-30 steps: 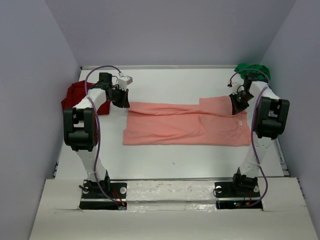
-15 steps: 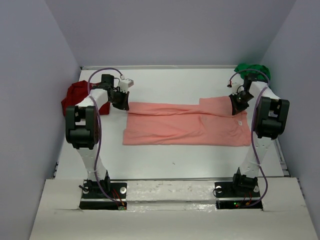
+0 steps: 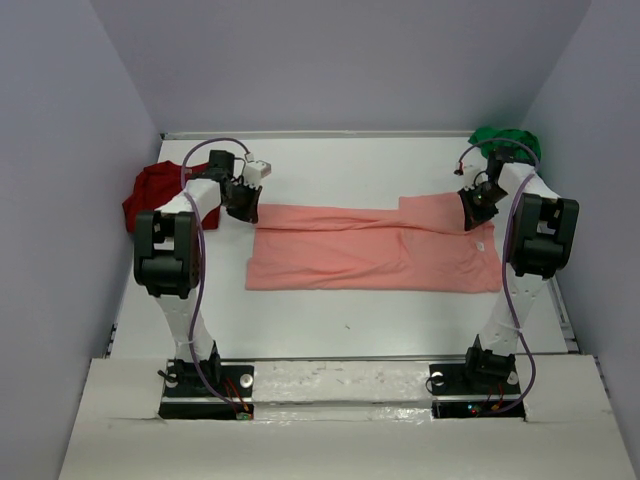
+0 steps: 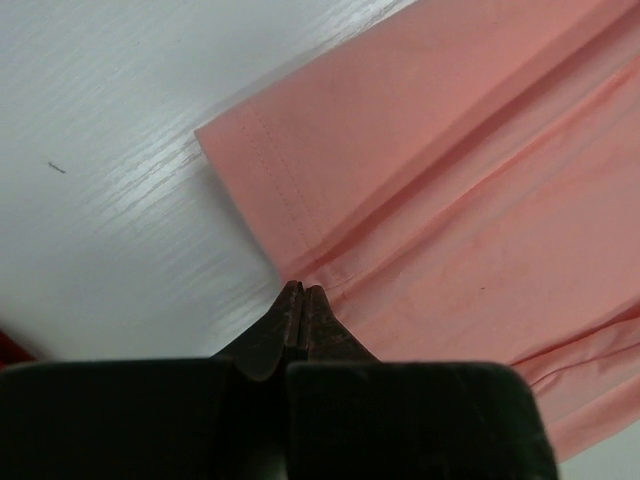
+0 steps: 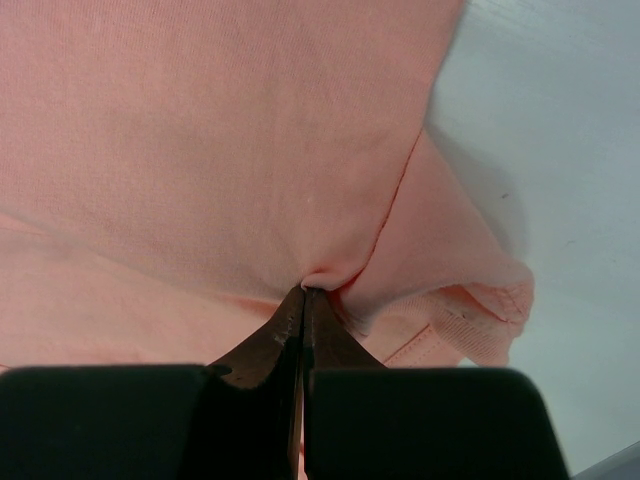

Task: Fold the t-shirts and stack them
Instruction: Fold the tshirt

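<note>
Pale purple walls point(image 3: 340, 60) stand around a white counter point(image 3: 330, 330). On the counter lies the salmon-pink shirt point(image 3: 370, 250), the biggest thing there. It is spread out long and flat across the middle, from the left side to the right side, with a few long creases running along it. One short sleeve pokes out at its far right corner.

Next come the two arms. The left arm point(image 3: 165, 260) reaches up to the shirt's far left corner, and the right arm point(image 3: 535, 235) reaches up to its far right end.

A dark red shirt point(image 3: 150, 190) sits in a soft heap at the left edge of the counter, just beside the left arm. A bright green shirt point(image 3: 505, 138) is bunched up in the far right corner (only part of it shows behind the right arm).

At the shirt's left end, the left end effector point(image 4: 302, 300) has its fingers pressed tight together, with the tips right at the pink shirt's hemmed edge. Whether any cloth is caught between them, I cannot tell.

At the other end, the right end effector point(image 5: 303, 300) is squeezed closed too, and it pinches the pink cloth. A little pucker gathers at its tips, next to the sleeve.
</note>
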